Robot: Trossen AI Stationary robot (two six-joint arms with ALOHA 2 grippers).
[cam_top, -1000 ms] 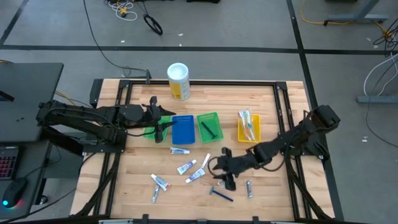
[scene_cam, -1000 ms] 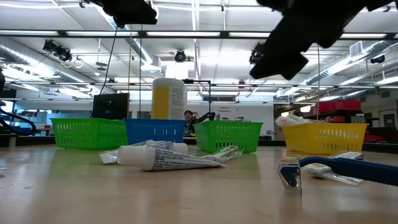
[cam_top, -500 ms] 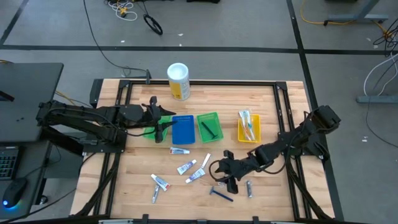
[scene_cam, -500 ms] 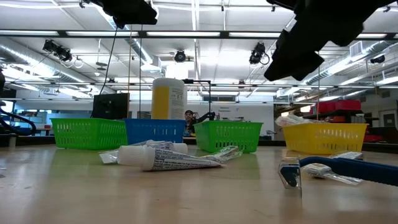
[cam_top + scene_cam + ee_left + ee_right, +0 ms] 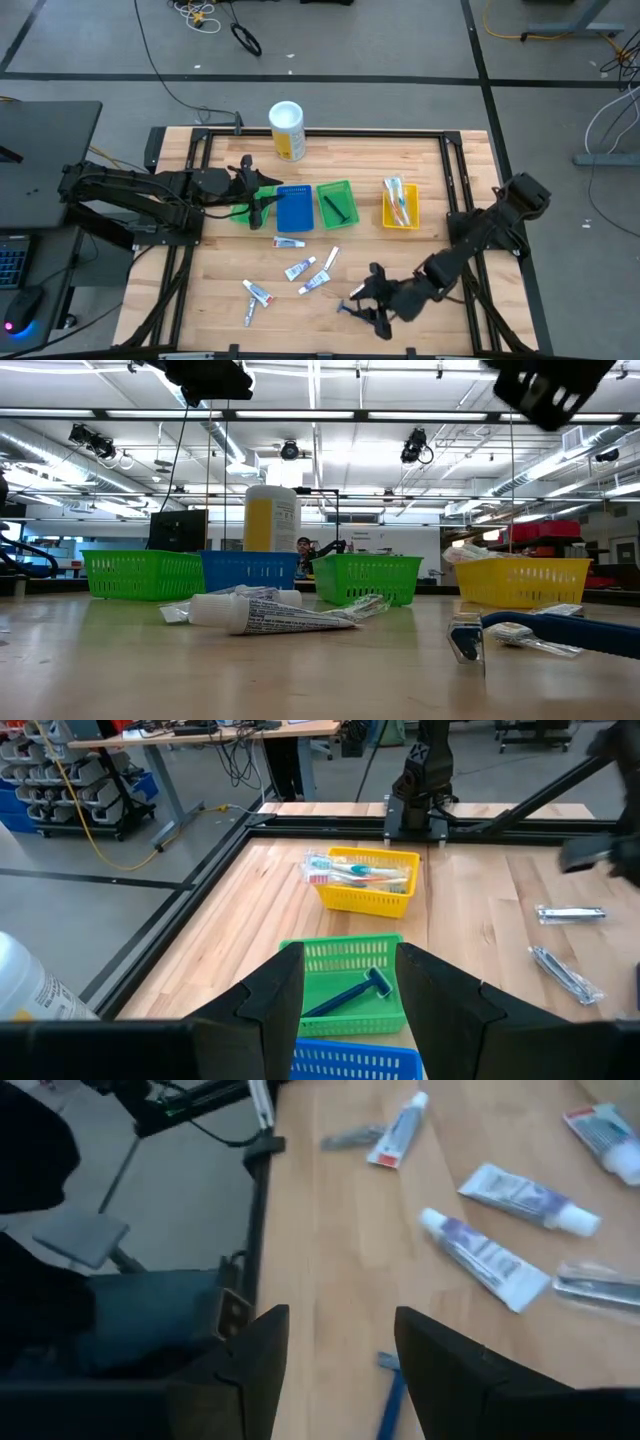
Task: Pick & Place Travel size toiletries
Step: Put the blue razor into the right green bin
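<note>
Toiletries partly sorted: pale thin toothbrushes (image 5: 399, 203) lie in the yellow plastic basket (image 5: 401, 223), a dark blue razor (image 5: 338, 207) in the green mesh basket (image 5: 334, 188); the blue plastic basket (image 5: 294, 212) looks empty as far as I can tell. Left on the light wooden slatted tabletop (image 5: 420, 150): small white-and-blue tubes (image 5: 299, 269) mid-table, a red-ended tube (image 5: 289, 242) near the blue basket, one more tube (image 5: 257, 292) nearer the front, a blue razor (image 5: 352, 310) at the front edge. Right gripper (image 5: 377, 305) hovers just beside that razor, fingers spread apart, holding nothing; probably the next pick. Left gripper (image 5: 258, 192) waits over the baskets, fingers parted, empty. Tall white-and-yellow canister (image 5: 287, 130) stands at the table's far edge. Room: grey floor, cables, workshop benches, ceiling lights.
</note>
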